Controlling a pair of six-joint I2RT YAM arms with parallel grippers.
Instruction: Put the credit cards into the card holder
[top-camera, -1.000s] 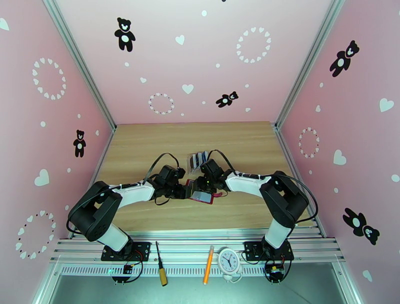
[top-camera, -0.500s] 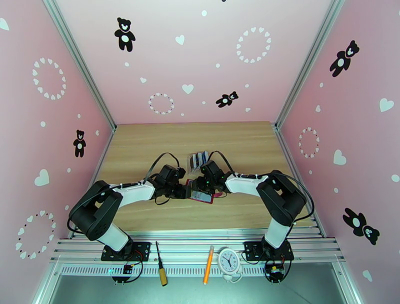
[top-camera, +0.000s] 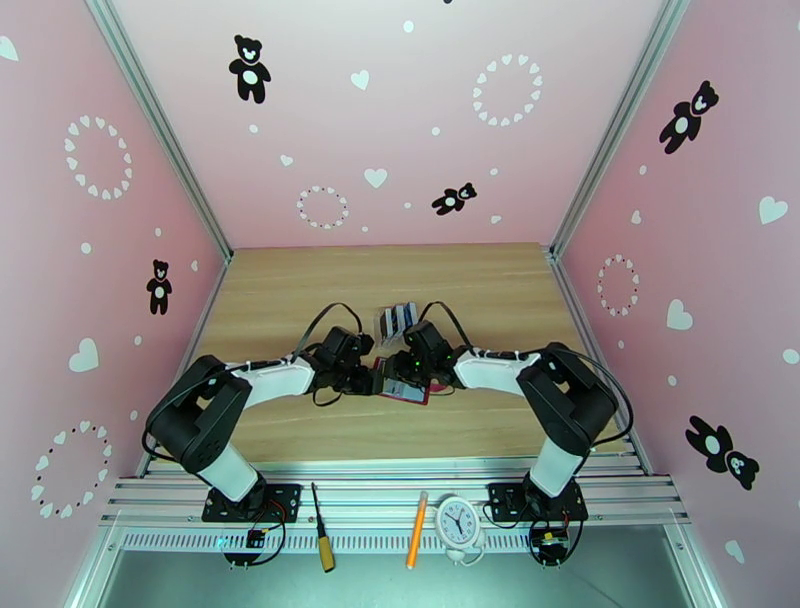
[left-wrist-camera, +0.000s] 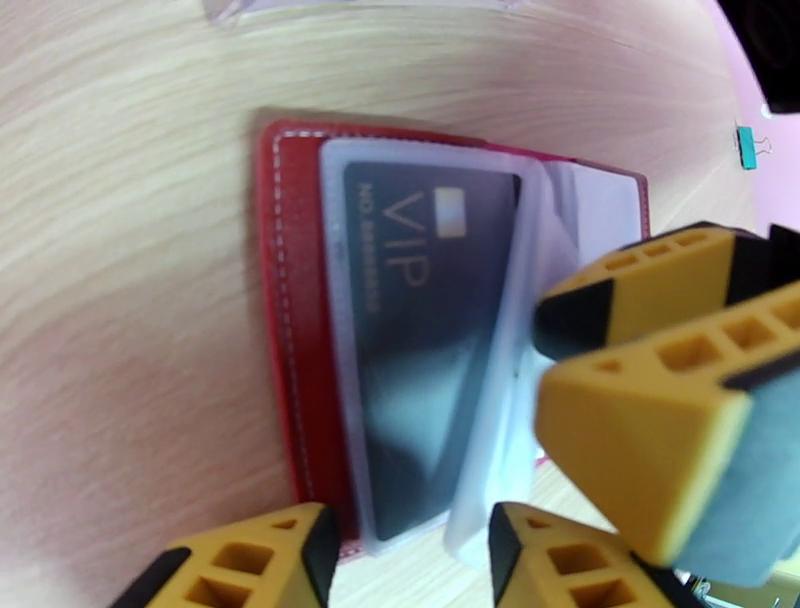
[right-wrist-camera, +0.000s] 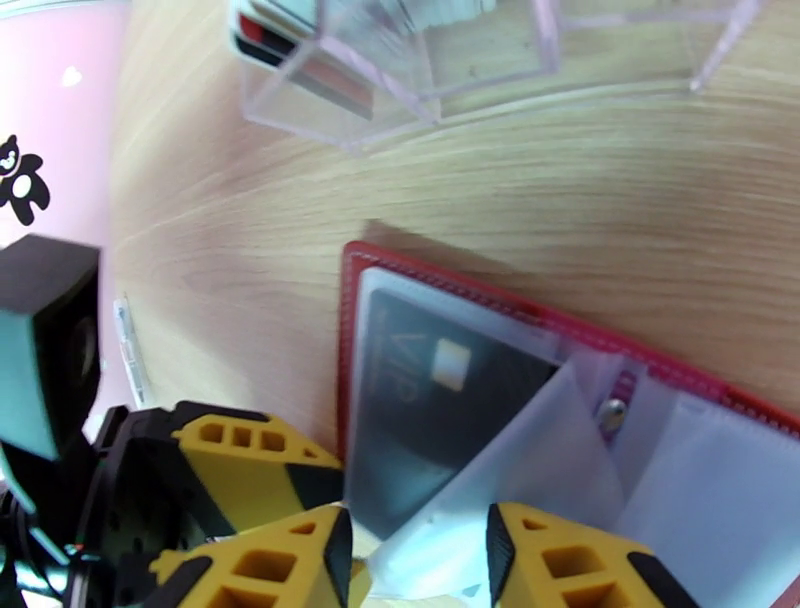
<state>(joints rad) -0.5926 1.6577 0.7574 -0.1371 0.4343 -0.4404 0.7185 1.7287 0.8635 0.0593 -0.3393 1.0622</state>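
Your left claw (left-wrist-camera: 405, 545) is released, its fingers spread across the near edge of the open card holder (left-wrist-camera: 285, 300), which lies flat on the table (left-wrist-camera: 120, 250) just ahead of it. A dark card (left-wrist-camera: 430, 340) marked VIP sits in the pocket ahead of those fingers. Your right claw (right-wrist-camera: 415, 545) is released too, with a loose clear pocket leaf (right-wrist-camera: 500, 440) rising between its fingers. That claw crowds close beside the left one, over the holder's other half. Beyond both stands a clear rack (right-wrist-camera: 400, 60) holding cards (right-wrist-camera: 290, 55). A teal clip (left-wrist-camera: 752, 145) lies past the holder's far corner.
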